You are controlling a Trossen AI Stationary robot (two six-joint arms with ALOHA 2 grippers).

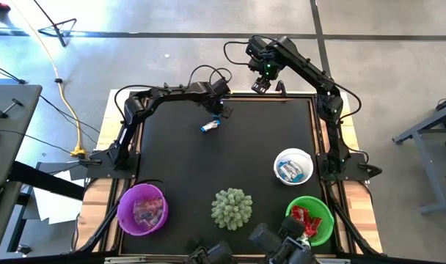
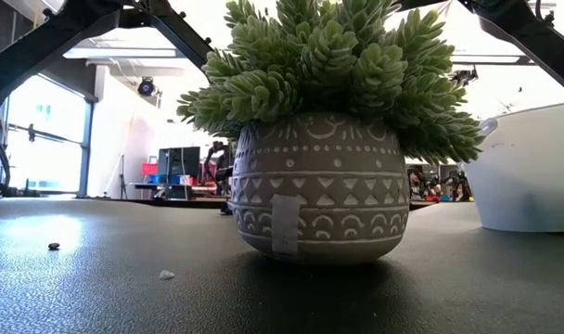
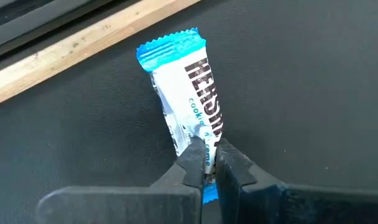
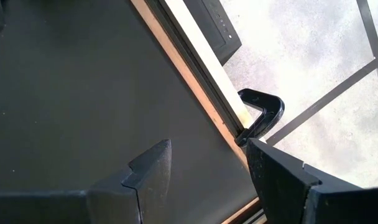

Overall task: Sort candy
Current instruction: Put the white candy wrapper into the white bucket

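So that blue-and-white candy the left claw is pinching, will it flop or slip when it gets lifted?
Probably little flop: the blue-and-white candy looks small and filled out. Its glossy wrapper could be slippery, and the left gripper is shut only on one end, so it might swivel or slide. It looks light, so lifting should be easy.

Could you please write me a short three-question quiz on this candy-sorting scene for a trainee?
1. True or false: the left gripper is shut on the blue-and-white wrapped candy bar.
2. Which round plastic bowl holds the red candies: A purple, B white, C green?
3. Fill in: the right gripper hangs open over the black table's far ____.

Key: 1 true; 2 C; 3 edge.
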